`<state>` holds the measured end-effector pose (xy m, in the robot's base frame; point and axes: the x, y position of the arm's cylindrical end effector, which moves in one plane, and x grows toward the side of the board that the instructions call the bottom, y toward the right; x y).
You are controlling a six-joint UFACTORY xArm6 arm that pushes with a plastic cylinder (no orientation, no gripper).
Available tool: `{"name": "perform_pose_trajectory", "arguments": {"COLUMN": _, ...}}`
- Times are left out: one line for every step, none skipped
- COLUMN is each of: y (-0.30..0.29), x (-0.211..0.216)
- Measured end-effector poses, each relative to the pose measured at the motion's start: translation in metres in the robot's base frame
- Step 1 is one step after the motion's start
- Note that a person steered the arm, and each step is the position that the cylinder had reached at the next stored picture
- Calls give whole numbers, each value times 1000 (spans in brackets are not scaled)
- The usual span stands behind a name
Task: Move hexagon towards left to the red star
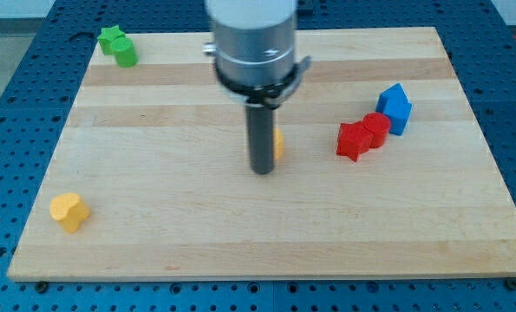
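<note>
My tip (262, 170) rests on the board near its middle. An orange-yellow block (278, 144), mostly hidden behind the rod, shows just at the tip's right; its shape cannot be made out. The red star (353, 140) lies to the view's right of the tip, touching a red cylinder (376, 128). A blue block (395, 107) with a peaked top touches the cylinder on its upper right.
A green star (111, 38) and a green cylinder (126, 54) sit together at the board's top left corner. A yellow heart-like block (69, 211) lies near the bottom left. The wooden board (153, 156) sits on a blue perforated table.
</note>
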<state>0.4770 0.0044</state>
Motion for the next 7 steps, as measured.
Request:
{"name": "perform_pose_trajectory", "arguments": {"y": 28, "x": -7}}
{"name": "perform_pose_trajectory", "arguments": {"y": 12, "x": 10}}
{"name": "perform_pose_trajectory", "arguments": {"y": -32, "x": 13}}
{"name": "perform_pose_trajectory", "arguments": {"y": -71, "x": -5}}
{"name": "perform_pose_trajectory", "arguments": {"y": -86, "x": -28}}
{"name": "perform_pose_trajectory", "arguments": {"y": -79, "x": -43}}
{"name": "perform_pose_trajectory", "arguments": {"y": -35, "x": -49}}
